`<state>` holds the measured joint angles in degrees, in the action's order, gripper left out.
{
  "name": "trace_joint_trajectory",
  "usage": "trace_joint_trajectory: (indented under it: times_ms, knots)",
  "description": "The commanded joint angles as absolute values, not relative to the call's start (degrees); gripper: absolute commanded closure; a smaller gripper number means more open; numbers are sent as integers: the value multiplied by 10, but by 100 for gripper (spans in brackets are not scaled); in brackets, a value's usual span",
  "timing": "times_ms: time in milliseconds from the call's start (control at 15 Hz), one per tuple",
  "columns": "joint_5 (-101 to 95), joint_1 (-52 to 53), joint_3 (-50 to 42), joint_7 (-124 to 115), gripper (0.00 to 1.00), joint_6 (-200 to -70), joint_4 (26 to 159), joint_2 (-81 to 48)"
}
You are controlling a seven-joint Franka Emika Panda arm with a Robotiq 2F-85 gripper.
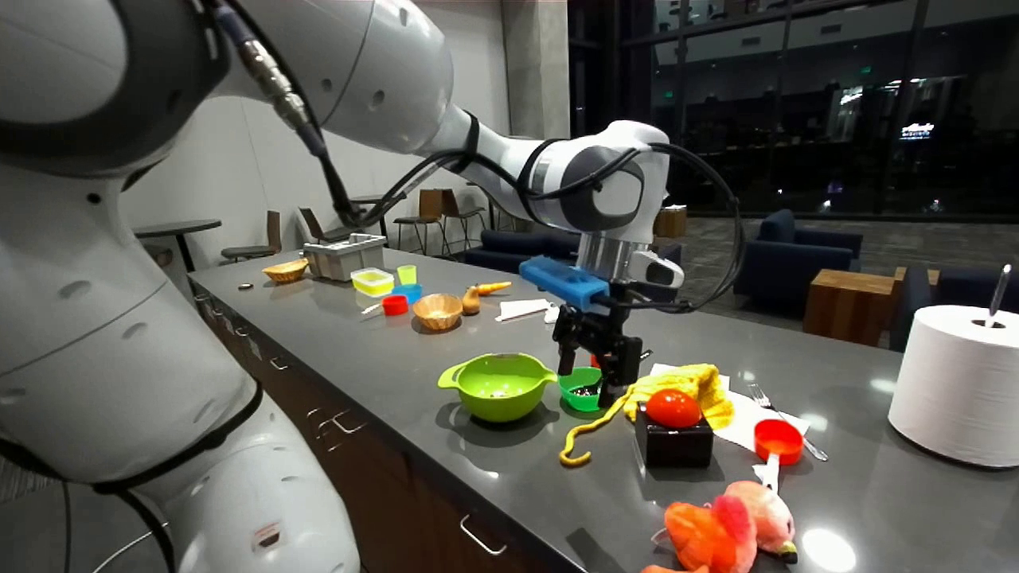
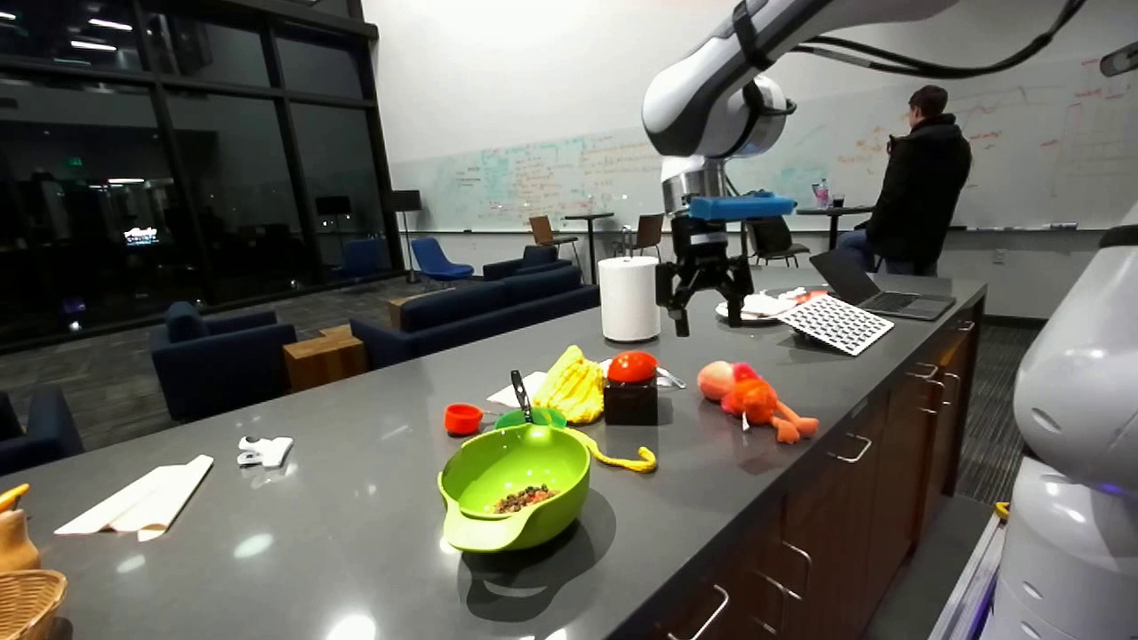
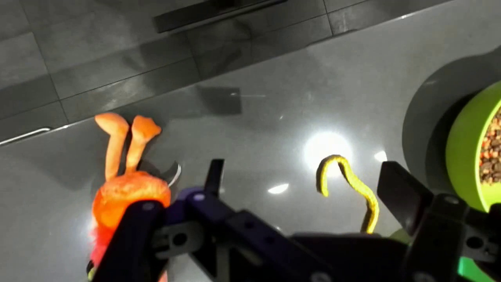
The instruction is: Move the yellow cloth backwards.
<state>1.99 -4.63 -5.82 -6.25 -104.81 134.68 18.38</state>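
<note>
The yellow cloth (image 1: 704, 386) lies bunched on the grey counter beside a black box with a red dome (image 1: 673, 408). It also shows in an exterior view (image 2: 572, 387), left of the box. A thin yellow tail runs from the cloth and ends in a hook. In the wrist view only this tail (image 3: 362, 190) shows, between the fingers in the picture; the cloth's body is hidden by the gripper. My gripper (image 3: 303, 168) is open and empty. In both exterior views the gripper (image 1: 589, 380) (image 2: 709, 322) hangs above the counter, apart from the cloth.
A lime green bowl (image 2: 516, 498) holding small bits stands near the tail. A smaller green bowl (image 1: 579, 402) sits beside it. An orange plush toy (image 3: 133, 192) lies near the counter's edge. A paper towel roll (image 1: 963, 390), a red cup (image 1: 778, 442) and a fork (image 1: 764, 395) are nearby.
</note>
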Motion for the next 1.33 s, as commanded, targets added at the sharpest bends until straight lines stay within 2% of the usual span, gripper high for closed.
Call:
trace_joint_trajectory:
  times_ms: [0, 667, 1267]
  knots:
    - [38, -46, -73, 23, 0, -1041, 1429, 237]
    - [123, -9, -103, 280, 0, -1013, 1458, 196]
    - [112, -16, -92, 263, 0, -1020, 1466, 196]
